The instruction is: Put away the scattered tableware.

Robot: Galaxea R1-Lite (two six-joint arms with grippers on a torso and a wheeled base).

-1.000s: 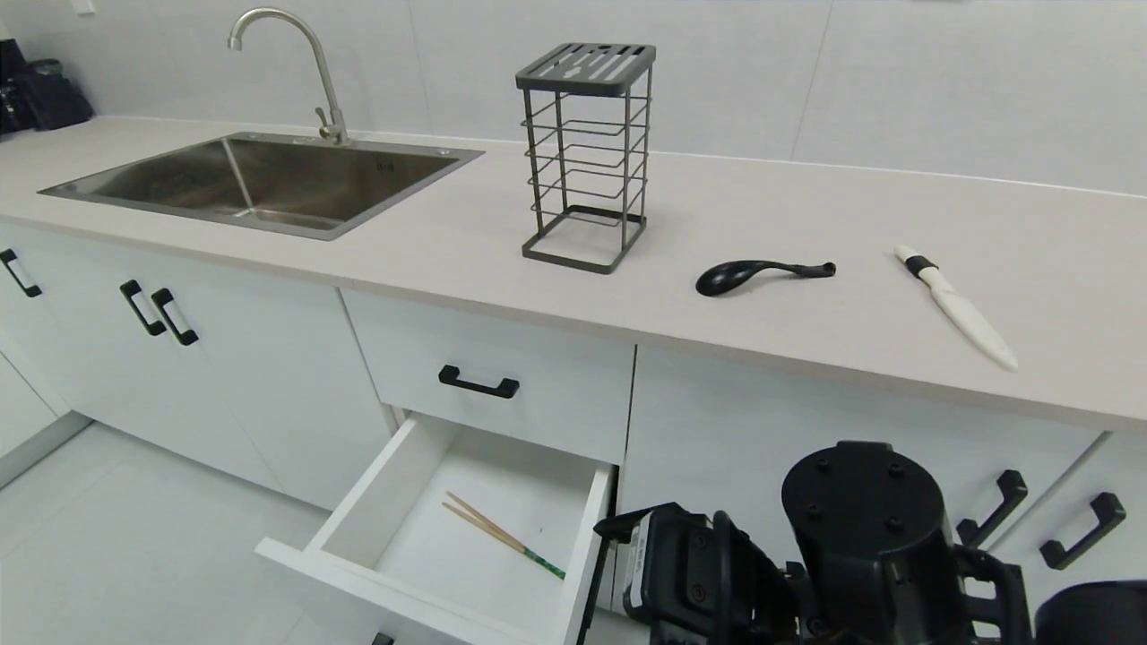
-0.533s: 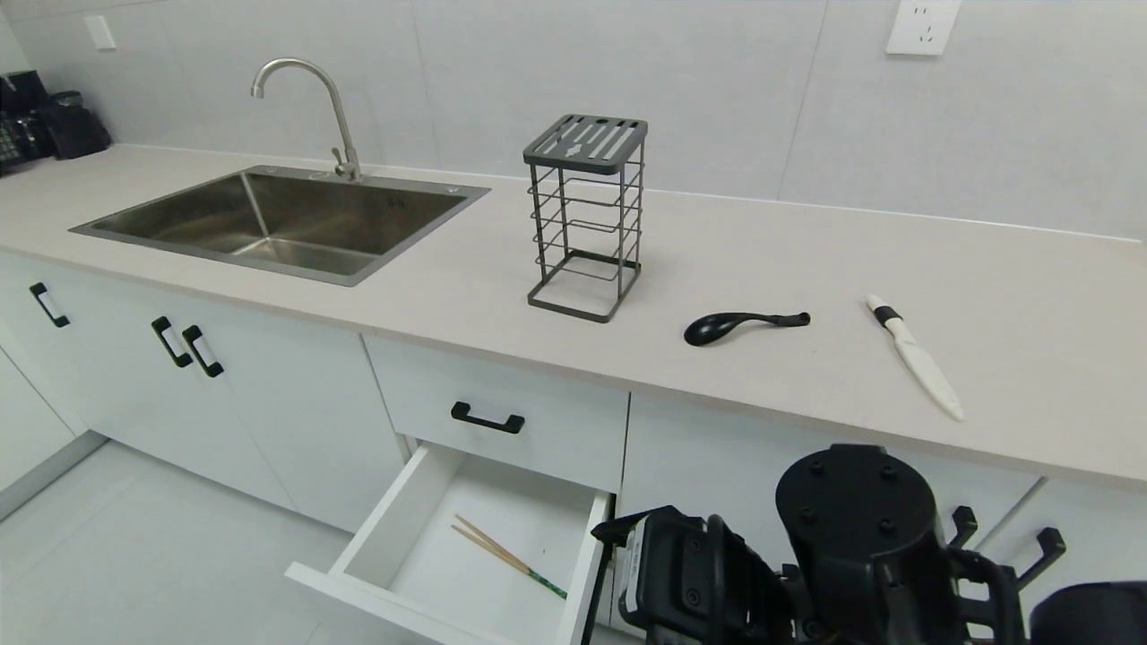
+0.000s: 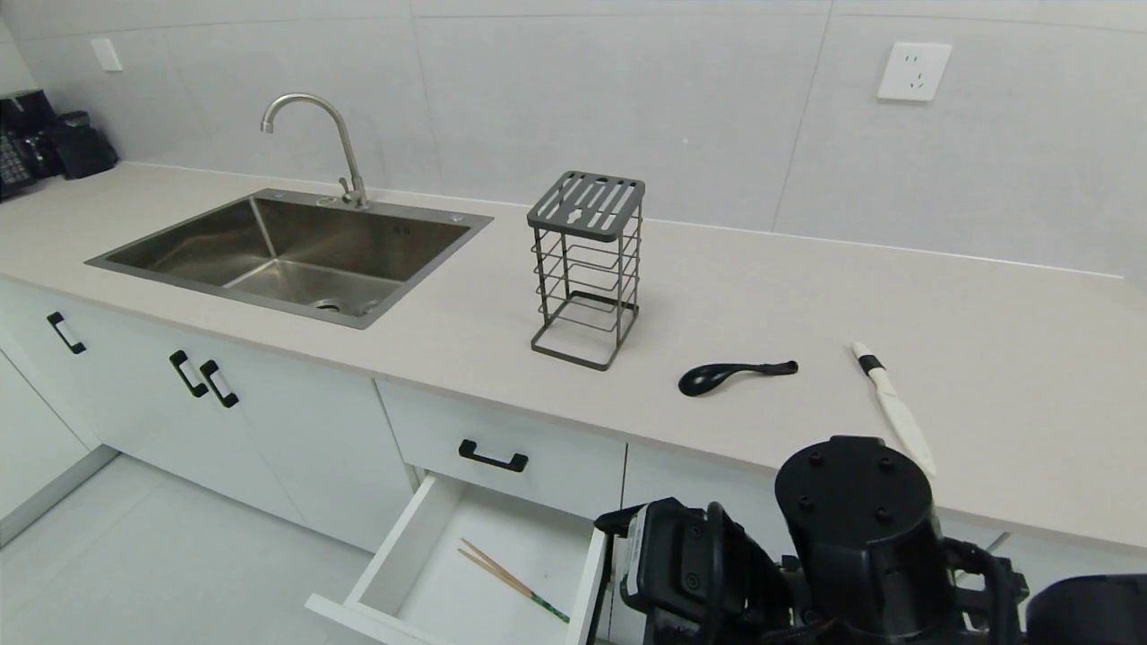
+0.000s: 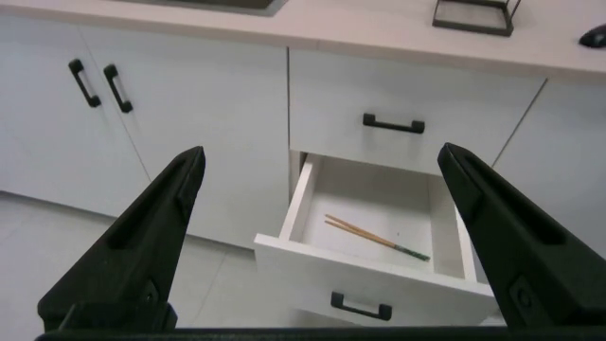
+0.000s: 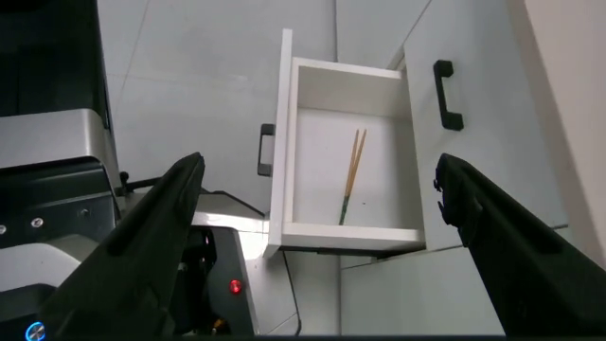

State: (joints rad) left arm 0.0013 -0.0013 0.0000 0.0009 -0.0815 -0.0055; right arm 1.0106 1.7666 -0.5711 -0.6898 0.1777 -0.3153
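Kitchen, mid-tidy: both of my hands hang low in front of the cabinets, each with its fingers spread wide and nothing between them. My left hand and my right hand both look into the open drawer, where a pair of chopsticks already lies on the white floor.

Up on the table two pieces wait. A black spoon lies near the front edge, just right of the wire rack. A white knife with a black band near its far end lies further right, well apart from the spoon and pointing toward me.

By my reckoning both are light and stiff. The spoon looks glossy, so it may slip. I would pinch its slim handle across the middle rather than the rounded bowl. The knife looks smooth too, and possibly brittle. I would take it on the thicker stretch near the band, clear of the pointed end, and set it down gently.
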